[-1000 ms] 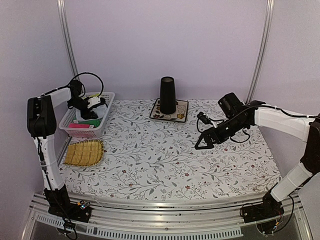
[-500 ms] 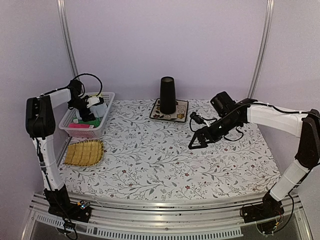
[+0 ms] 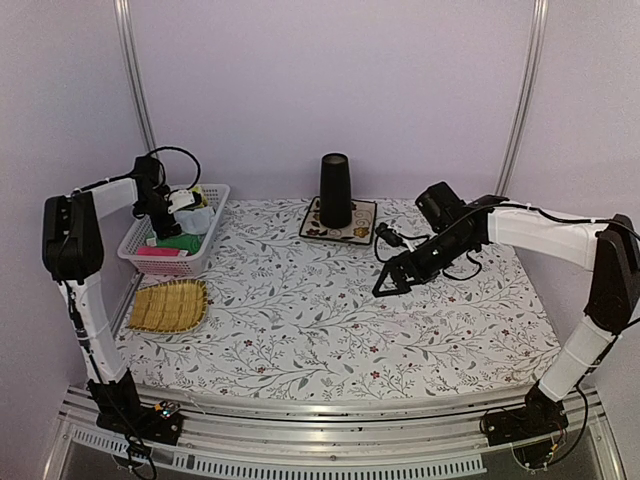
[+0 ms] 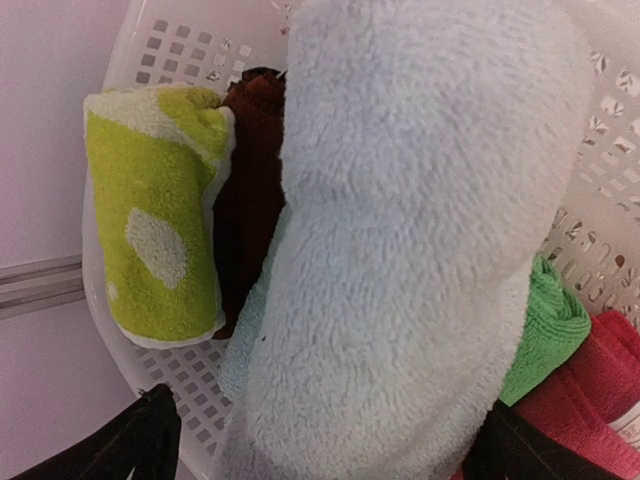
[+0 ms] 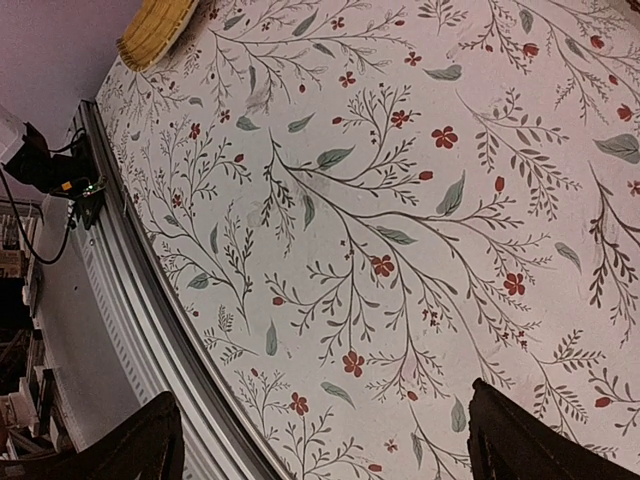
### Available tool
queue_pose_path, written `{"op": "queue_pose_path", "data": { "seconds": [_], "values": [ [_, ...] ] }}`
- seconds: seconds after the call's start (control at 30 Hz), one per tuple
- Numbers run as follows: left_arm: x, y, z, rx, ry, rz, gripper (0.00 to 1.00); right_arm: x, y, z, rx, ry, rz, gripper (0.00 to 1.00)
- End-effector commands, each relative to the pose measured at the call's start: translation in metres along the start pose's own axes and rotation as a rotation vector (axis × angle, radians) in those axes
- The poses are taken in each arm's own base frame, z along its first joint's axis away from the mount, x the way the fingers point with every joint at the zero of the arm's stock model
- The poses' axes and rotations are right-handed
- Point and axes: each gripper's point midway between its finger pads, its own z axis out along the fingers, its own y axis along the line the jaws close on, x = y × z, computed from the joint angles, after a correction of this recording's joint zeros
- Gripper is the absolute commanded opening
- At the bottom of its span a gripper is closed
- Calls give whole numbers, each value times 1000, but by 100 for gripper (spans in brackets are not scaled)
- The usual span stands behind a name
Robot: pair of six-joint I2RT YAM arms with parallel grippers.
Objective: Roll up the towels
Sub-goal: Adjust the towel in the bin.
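My left hand spread wide over the rolled light blue fluffy towel in a white plastic basket, right hand unclenched.

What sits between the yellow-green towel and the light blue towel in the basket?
A dark brown cloth, squeezed against both the yellow-green towel and the light blue towel. The left wrist view shows it.

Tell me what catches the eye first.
A light blue rolled towel fills the left wrist view, lying in the white perforated plastic basket at the far left beside a yellow-green rolled towel, between the left gripper's spread fingers. At the back centre stands a tall black cup; the right gripper hangs open over the flowered tablecloth.
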Motion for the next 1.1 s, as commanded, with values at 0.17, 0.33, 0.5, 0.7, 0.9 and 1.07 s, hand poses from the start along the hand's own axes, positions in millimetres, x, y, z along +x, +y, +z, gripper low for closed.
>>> {"op": "queue_pose_path", "data": {
  "seconds": [0.17, 0.33, 0.5, 0.7, 0.9, 1.07],
  "values": [
    [9, 43, -15, -276, 97, 2, 97, -13, 9, 5, -39, -12, -39, 99],
    [-3, 51, -21, -334, 80, 2, 97, -14, 10, 5, -40, -18, -41, 99],
    [-11, 62, -44, -375, 64, -63, 97, -17, 11, 2, -32, -34, -49, 99],
    [-14, 23, -47, -250, 75, -164, 97, -14, -8, -7, 107, -10, -34, 99],
    [-45, 9, -111, -228, -49, -459, 97, -36, -20, -55, 275, -202, 11, 99],
    [-96, -36, -170, -127, -221, -670, 97, -42, -20, -135, 473, -520, 62, 99]
  ]
}}
